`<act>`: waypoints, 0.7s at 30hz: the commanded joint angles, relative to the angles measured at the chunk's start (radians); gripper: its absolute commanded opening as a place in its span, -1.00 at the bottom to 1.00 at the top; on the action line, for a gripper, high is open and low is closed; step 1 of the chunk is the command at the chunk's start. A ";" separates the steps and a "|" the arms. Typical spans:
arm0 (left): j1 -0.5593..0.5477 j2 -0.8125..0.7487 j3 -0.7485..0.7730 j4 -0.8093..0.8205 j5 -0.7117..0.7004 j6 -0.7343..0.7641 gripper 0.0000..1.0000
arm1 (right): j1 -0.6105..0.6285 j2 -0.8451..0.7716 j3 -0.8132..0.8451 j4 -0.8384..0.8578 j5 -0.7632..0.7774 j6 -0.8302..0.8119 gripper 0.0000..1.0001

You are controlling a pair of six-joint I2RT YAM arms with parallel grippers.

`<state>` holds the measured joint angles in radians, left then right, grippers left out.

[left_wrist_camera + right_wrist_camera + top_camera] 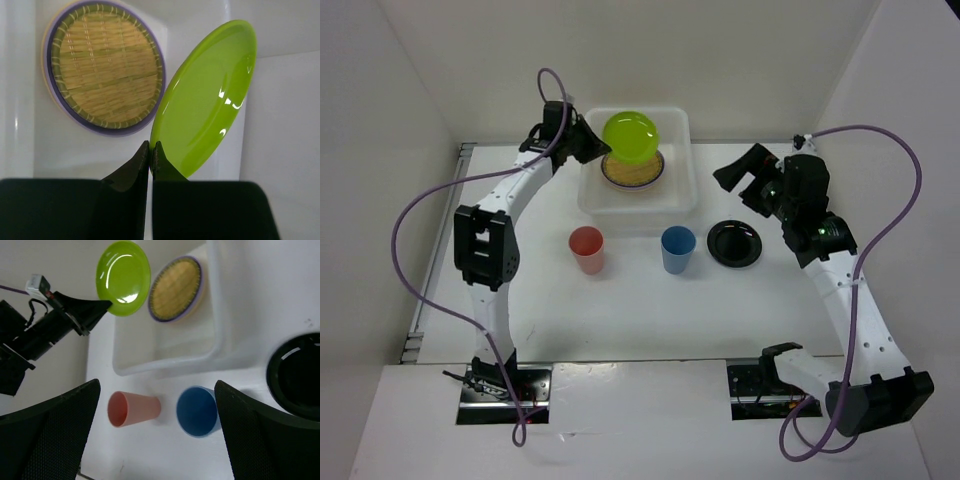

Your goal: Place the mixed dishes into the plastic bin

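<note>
**Left gripper** (151, 152): fingers pinched together on the near rim of the glossy lime green round plate (205, 100). The plate is held tilted, clear of the contents, at upper centre of the top view, over the translucent white rectangular plastic bin (688, 160).

**Bin contents**: 1 woven tan round plate (107, 75), lying flat and nested on a lilac-rimmed plate (75, 120), at upper left of the left wrist view. Anything beneath these cannot be made out.

**Right gripper** (738, 178): fingers spread wide and holding nothing, at right of the top view, above the table.

**On the table, below the bin in the top view**: 1 red plastic cup (586, 248), 1 blue plastic cup (678, 248) and 1 black round plate (734, 243), each apart from the others.

**Step in hand**: judged to be delivery of the green plate.

**Next move**: likely calls for levelling the plate, lowering it onto the woven stack and parting the fingers. 3 items remain outside the bin.
</note>
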<state>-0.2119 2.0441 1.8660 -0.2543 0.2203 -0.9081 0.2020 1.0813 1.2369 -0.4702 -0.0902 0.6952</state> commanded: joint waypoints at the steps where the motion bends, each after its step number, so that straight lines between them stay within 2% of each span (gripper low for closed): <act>1: -0.026 0.063 0.093 -0.040 -0.015 0.048 -1.00 | -0.050 -0.058 -0.100 0.053 0.032 0.055 0.99; 5: -0.035 0.145 0.150 -0.074 -0.041 0.058 -1.00 | -0.096 -0.069 -0.134 0.053 0.010 0.055 0.99; 10: -0.044 0.289 0.304 -0.141 -0.058 0.058 -0.98 | -0.105 -0.078 -0.172 0.053 -0.028 0.055 0.99; 16: -0.063 0.432 0.475 -0.238 -0.079 0.048 -0.95 | -0.114 -0.089 -0.201 0.035 -0.002 0.064 0.99; 19: -0.063 0.464 0.519 -0.272 -0.099 0.048 -0.81 | -0.124 -0.089 -0.230 -0.001 0.040 0.089 0.99; 20: -0.063 0.479 0.533 -0.272 -0.099 0.048 -0.61 | -0.124 -0.089 -0.253 -0.001 0.040 0.101 0.99; 21: -0.063 0.488 0.557 -0.286 -0.111 0.048 -0.51 | -0.124 -0.089 -0.263 -0.001 0.040 0.101 0.99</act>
<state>-0.2668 2.5214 2.3428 -0.5106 0.1322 -0.8684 0.0887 1.0115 1.0096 -0.4644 -0.0822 0.7708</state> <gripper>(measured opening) 0.224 0.993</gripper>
